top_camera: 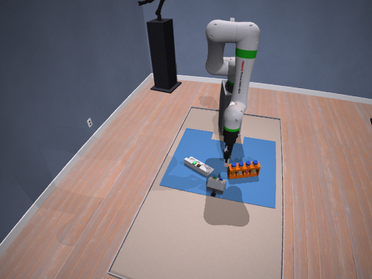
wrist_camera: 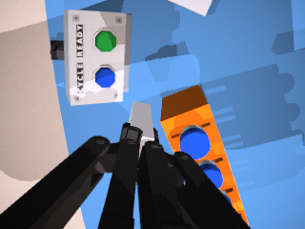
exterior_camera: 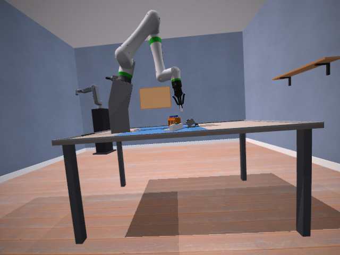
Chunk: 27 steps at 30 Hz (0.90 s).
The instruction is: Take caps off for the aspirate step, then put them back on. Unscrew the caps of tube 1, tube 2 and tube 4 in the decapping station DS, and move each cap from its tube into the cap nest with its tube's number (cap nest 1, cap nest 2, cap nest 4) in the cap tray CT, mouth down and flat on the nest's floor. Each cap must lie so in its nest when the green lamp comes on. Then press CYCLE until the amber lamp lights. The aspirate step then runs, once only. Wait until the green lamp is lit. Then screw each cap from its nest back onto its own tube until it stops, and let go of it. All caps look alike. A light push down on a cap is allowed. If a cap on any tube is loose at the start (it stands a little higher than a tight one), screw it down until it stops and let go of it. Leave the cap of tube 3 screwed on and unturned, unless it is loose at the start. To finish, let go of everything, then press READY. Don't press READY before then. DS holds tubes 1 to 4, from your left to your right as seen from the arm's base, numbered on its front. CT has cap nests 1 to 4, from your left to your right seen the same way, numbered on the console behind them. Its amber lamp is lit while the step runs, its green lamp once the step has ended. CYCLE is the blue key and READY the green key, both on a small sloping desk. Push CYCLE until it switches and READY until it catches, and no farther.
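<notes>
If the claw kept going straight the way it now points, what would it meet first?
Probably the blue mat, in the gap between the key desk and the orange rack. The shut, empty claw hangs well above the table; depth is unclear.

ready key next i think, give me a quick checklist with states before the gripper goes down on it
1. Gripper shut with nothing between its fingers: ok.
2. All four blue caps on the tubes in the orange decapping station: ok in the top view; whether each is screwed tight, cannot tell.
3. Cap tray nests free of caps: none show, ok.
4. Green lamp on the cap tray lit: ok.
5. Gripper lined up over the green READY key: not ok; in the wrist view the fingertips sit below the blue CYCLE key, off the desk.
6. Gripper clear of the tubes: ok, it hangs well above them in the exterior view.
</notes>
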Each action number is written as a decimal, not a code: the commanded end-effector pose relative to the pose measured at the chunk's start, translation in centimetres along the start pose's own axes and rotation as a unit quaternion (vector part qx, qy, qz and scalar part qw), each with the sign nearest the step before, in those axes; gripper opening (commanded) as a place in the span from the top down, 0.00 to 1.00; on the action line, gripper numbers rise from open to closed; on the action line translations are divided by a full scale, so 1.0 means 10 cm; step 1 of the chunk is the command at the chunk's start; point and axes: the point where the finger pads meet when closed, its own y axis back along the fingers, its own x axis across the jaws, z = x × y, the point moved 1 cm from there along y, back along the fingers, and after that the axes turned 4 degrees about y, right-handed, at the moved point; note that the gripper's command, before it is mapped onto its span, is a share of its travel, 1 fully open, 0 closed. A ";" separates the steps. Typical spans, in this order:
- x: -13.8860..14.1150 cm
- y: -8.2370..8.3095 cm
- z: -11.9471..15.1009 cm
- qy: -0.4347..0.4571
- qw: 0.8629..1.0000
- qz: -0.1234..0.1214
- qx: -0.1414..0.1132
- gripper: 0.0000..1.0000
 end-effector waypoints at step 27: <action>-0.57 -0.59 -0.53 0.085 0.995 0.060 -0.002 1.00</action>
